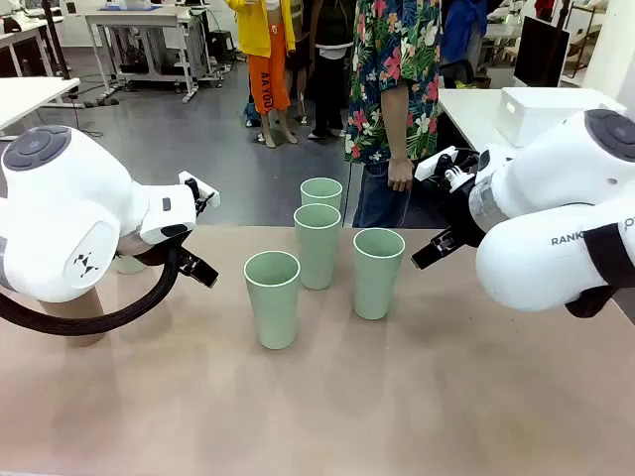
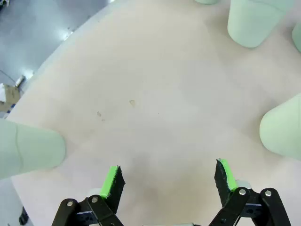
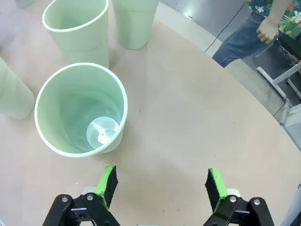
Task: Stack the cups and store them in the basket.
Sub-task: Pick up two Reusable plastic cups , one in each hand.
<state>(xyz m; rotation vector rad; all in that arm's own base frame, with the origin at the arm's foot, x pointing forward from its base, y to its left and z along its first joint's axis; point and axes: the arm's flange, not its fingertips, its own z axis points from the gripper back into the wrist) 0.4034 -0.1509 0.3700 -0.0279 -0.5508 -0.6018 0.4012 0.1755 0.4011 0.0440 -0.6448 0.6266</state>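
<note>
**Five cups upright, none stacked, as both arms hover empty**

Both sets of jaws hang wide open over the bench [image 1: 417,397], holding nothing. The right jaws sit just short of a mint cup [image 3: 82,110], mouth up. From the front, four mint cups stand upright mid-bench: the nearest cup [image 1: 272,297], the right cup [image 1: 378,271], the middle cup [image 1: 317,245] and the far cup [image 1: 321,190]. A fifth cup [image 1: 129,264] peeks out behind the left arm. A clean first pick likely means pinching one wall near the rim, lifting straight, then lowering it centred into a neighbour. A person [image 1: 397,89] stands at the far edge. A white bin [image 1: 541,111], probably the basket, rests on a table beyond.
</note>
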